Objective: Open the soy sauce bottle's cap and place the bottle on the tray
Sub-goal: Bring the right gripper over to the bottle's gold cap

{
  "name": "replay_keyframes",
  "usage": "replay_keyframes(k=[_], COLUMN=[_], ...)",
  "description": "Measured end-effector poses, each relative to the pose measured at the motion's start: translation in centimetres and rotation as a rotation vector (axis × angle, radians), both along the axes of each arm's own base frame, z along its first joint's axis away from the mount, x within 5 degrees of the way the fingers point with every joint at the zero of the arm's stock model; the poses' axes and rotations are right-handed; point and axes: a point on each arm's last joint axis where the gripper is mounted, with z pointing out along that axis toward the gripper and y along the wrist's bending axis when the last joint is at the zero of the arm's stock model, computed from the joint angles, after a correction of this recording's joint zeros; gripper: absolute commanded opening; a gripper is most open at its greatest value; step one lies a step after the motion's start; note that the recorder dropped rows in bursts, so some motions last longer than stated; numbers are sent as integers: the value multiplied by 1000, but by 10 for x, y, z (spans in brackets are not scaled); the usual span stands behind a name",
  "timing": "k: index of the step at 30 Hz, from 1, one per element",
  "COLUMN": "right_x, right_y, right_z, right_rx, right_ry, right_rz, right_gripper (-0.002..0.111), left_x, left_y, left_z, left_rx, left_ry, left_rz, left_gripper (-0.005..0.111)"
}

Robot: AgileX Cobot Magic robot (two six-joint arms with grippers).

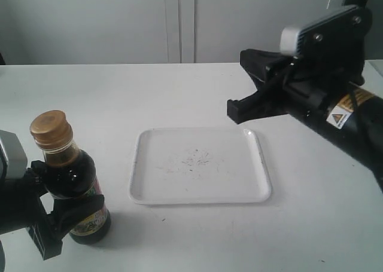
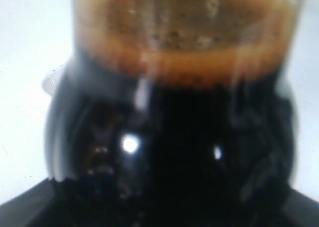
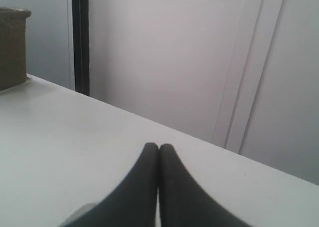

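Observation:
The soy sauce bottle [image 1: 75, 182] stands upright on the white table at the front left, dark liquid up to its neck. Its golden-brown cap [image 1: 51, 128] is closed. My left gripper [image 1: 67, 217] is shut on the bottle's lower body, over the label. In the left wrist view the bottle [image 2: 174, 152] fills the picture, blurred and dark. The white tray [image 1: 230, 179] lies flat mid-table, to the right of the bottle, with nothing on it. My right gripper [image 1: 236, 110] [image 3: 159, 148] hovers above the tray's far right corner, shut with nothing between its fingers.
White cabinet doors [image 1: 179, 21] stand behind the table. A brownish object [image 3: 12, 47] sits at the table's far edge in the right wrist view. The right arm [image 1: 347, 116] slants in from the right edge.

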Motion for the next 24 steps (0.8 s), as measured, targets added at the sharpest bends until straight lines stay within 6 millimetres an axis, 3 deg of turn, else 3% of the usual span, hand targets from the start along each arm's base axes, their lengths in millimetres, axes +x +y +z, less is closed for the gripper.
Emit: replay_keyframes(k=[11,24], right_x=[-12,-21], right_y=[49,110], right_z=[-36,-36], right_rx=[-229,-466], right_ry=[-70,-188], right_rz=[52,158], right_gripper=[0,0], left_x=[0,0], left_y=[0,0], left_z=[0,0], left_rx=[-1,-1], left_ry=[-1,-1], left_rz=[-1,-1], left_gripper=[0,0])
